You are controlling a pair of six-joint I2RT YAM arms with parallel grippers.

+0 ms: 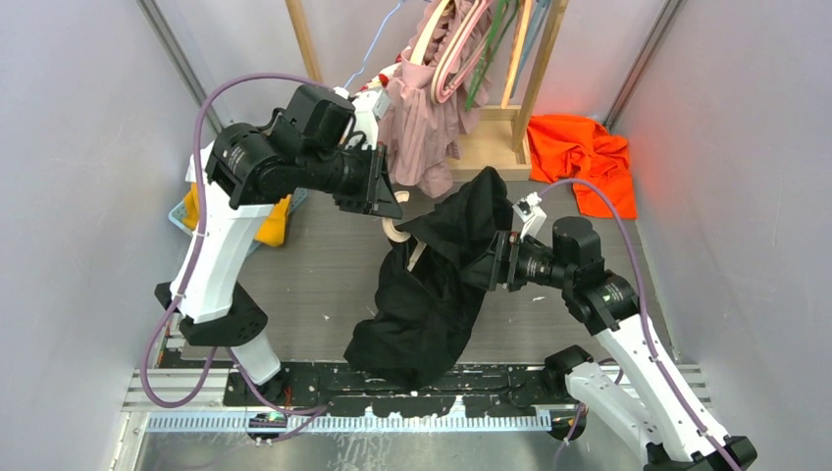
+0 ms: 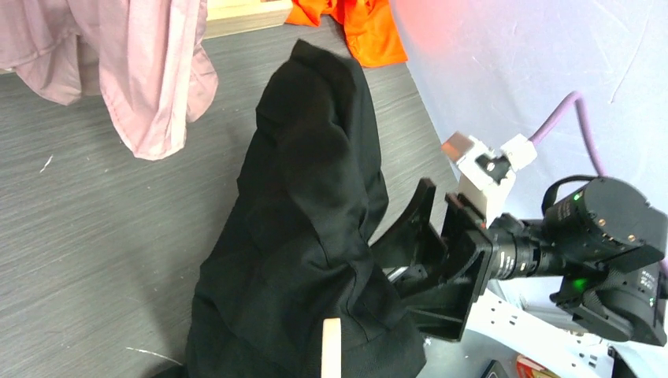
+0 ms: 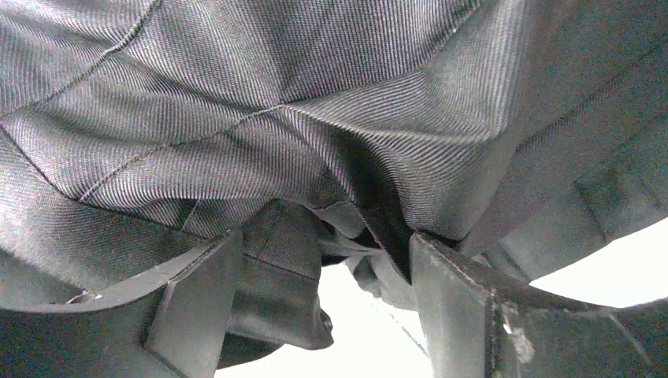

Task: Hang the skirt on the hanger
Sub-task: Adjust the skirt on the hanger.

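The black skirt [image 1: 432,294] hangs in a bunch between the two arms, its lower part resting on the grey table. My left gripper [image 1: 390,211] is above the skirt's left top and is shut on a cream hanger [image 1: 396,233]. One hanger arm pokes up over the cloth in the left wrist view [image 2: 332,346], where the skirt [image 2: 307,205] fills the middle. My right gripper [image 1: 488,267] is pushed into the skirt from the right. Its fingers [image 3: 189,307] stand wide apart with the cloth [image 3: 236,102] in front of and between them. It also shows in the left wrist view [image 2: 421,260].
A wooden rack [image 1: 535,69] at the back holds several hangers and a pink garment [image 1: 427,118]. An orange cloth [image 1: 579,152] lies at the back right. A blue basket [image 1: 186,214] holding something yellow sits at the left. Grey walls close in on both sides.
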